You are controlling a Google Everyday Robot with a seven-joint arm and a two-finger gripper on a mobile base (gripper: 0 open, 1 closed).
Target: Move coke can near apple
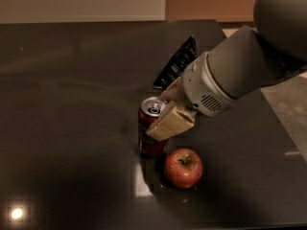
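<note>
The red coke can (149,133) with a silver top stands upright on the dark table (72,104), just left of and behind the apple (183,168). The apple is round and red with a short stem; a narrow gap lies between it and the can. My gripper (165,116) reaches in from the right and is opening around the coke can; one cream-coloured finger pad (170,123) lies across the can's front upper side. The other finger is hidden behind the can.
A dark blue foil snack bag (177,63) lies behind the gripper, partly hidden by the arm. The table's right edge (276,119) meets a lighter floor. A bright light reflection (17,213) shows at the front left of the table.
</note>
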